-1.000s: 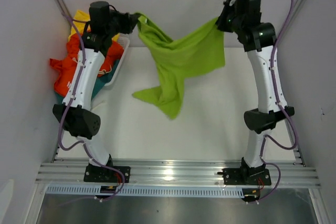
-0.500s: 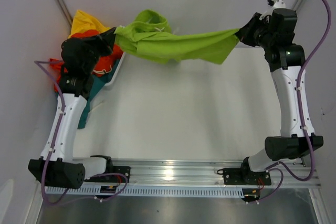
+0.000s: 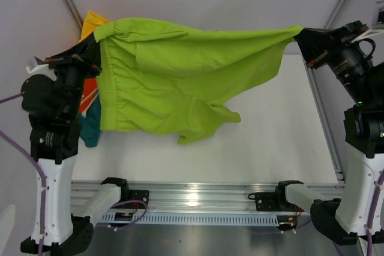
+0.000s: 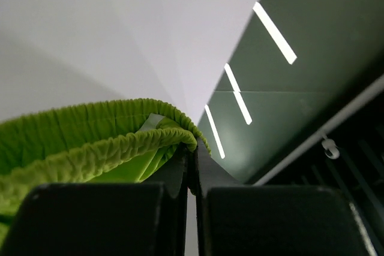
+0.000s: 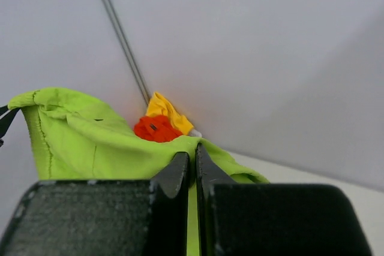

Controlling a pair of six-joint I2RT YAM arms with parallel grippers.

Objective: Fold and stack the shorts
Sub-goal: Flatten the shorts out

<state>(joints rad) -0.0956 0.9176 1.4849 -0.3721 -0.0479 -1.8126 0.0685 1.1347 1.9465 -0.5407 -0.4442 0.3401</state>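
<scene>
My left tool point(image 4: 193, 155) and right tool point(image 5: 193, 157) are each pinching the lime green shorts point(image 3: 180, 82), seemingly hanging above the table point(image 3: 270, 142).

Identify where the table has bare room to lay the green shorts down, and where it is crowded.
Bare: the table right of the hanging green shorts, and the strip between them and the rail. Crowded: the far-left corner, with the pile of other shorts.

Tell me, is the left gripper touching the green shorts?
Touching. The left wrist view shows the left gripper pinched shut on the gathered waistband of the green shorts, with no gap between them.
</scene>
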